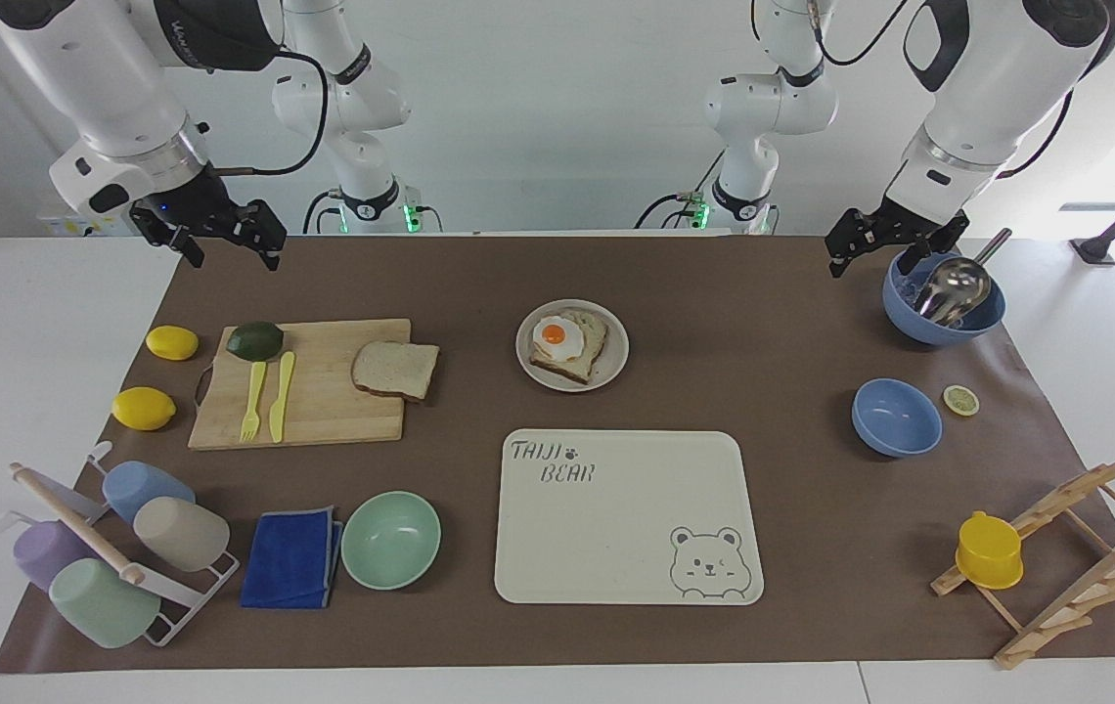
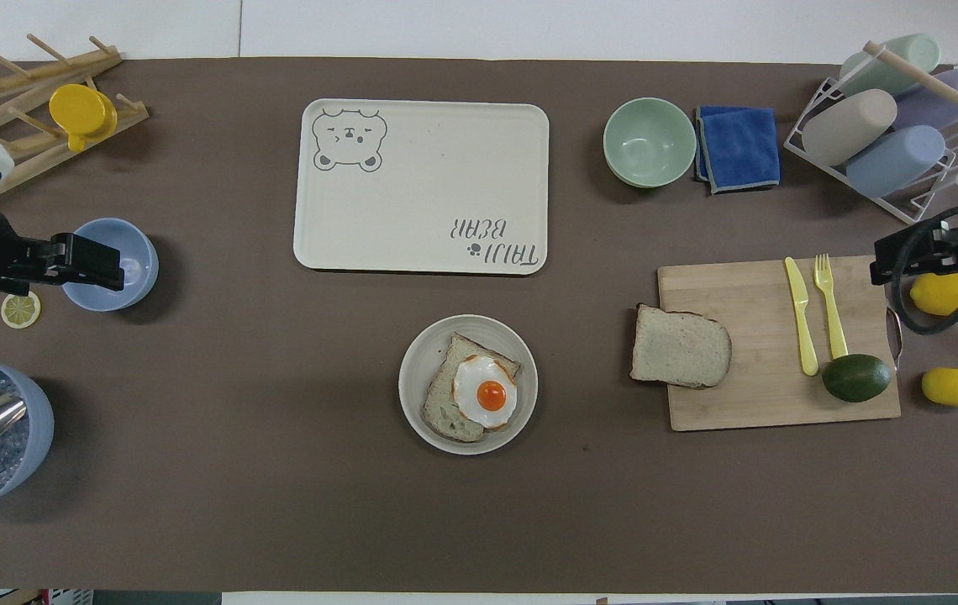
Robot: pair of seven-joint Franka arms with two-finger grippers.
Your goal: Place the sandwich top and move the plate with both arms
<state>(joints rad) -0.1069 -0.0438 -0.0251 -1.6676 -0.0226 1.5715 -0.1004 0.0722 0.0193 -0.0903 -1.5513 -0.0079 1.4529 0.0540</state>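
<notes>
On the cutting board [image 1: 301, 383] toward the right arm's end of the desk [image 1: 773, 293], the sandwich top [image 1: 395, 370] lies untouched, well apart from the egg-bearing plate [image 1: 572, 345], so the right gripper [image 1: 225, 238], fingers released like the left gripper [image 1: 885, 240], must descend first.

A brown mat [image 1: 773, 323] is covering the white table [image 1: 29, 323]. The plate [image 1: 616, 360] is sitting mid-mat, nearer the robots than the cream tray [image 1: 616, 518]. A wooden cutting board [image 1: 323, 411] and two lemons [image 1: 144, 408] are lying toward the right arm's end, with a cup rack [image 1: 181, 587], blue cloth [image 1: 291, 557] and green bowl [image 1: 391, 540] along the edge farthest from the robots. Two blue bowls [image 1: 896, 418], a lemon slice [image 1: 960, 400] and a wooden rack [image 1: 1076, 557] are occupying the left arm's end.
</notes>
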